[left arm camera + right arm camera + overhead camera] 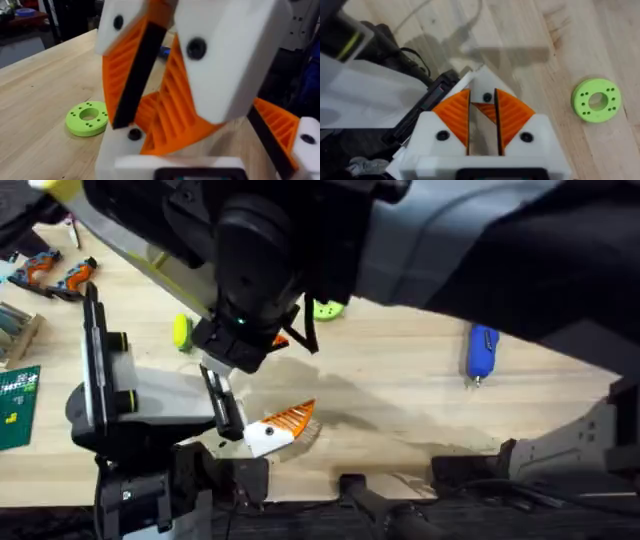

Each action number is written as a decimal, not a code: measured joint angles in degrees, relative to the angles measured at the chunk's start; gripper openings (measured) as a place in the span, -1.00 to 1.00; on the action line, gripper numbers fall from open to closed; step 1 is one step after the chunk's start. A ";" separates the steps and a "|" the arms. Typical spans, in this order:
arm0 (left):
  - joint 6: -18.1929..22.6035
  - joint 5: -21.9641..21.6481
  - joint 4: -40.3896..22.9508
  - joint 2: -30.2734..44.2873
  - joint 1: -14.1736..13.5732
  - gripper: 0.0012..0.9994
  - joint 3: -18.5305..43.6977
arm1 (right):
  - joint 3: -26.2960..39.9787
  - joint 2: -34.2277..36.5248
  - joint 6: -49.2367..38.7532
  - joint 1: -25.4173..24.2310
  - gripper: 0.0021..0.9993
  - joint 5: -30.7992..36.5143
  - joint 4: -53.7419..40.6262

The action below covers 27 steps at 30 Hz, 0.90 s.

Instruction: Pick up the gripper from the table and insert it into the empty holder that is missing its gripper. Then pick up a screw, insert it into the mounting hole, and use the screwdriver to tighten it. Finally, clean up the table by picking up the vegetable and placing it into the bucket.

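I see the right gripper [482,120] with its ribbed orange pads [455,117] on blocky white mounts, narrowly parted with nothing between them. Close before the left wrist camera its wedge-shaped fingers [165,100] loom; whether the left gripper [285,425] is open, I cannot tell. The blue pen-shaped screwdriver [481,352] lies on the pale wood table [400,395]. A lime-green disc [596,99] lies flat nearby.
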 joint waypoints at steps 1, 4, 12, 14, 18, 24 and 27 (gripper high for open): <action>-0.09 0.00 0.02 0.01 0.00 0.97 0.00 | 0.00 0.00 0.04 -0.02 -0.37 0.08 0.00; -0.12 0.00 0.02 0.00 0.01 0.97 0.00 | 0.00 0.00 0.03 -0.24 -0.18 0.52 -0.07; -0.12 -0.02 0.02 0.01 0.02 0.97 0.00 | 0.00 -0.06 0.04 -0.39 -0.01 1.13 0.09; -0.07 -0.09 0.04 0.00 0.02 0.97 0.00 | 0.00 -0.07 0.23 -0.70 0.25 1.34 0.13; -0.04 -0.20 0.08 0.02 0.02 0.97 0.00 | 0.00 -0.33 -0.03 -2.12 0.96 2.42 0.14; 0.09 -0.15 0.04 0.00 0.00 0.97 0.00 | 0.07 -1.04 -0.25 -2.58 0.99 1.35 0.72; 0.15 -0.15 0.04 0.01 0.00 0.97 0.00 | 0.86 -1.62 -0.50 -3.26 0.99 0.80 0.57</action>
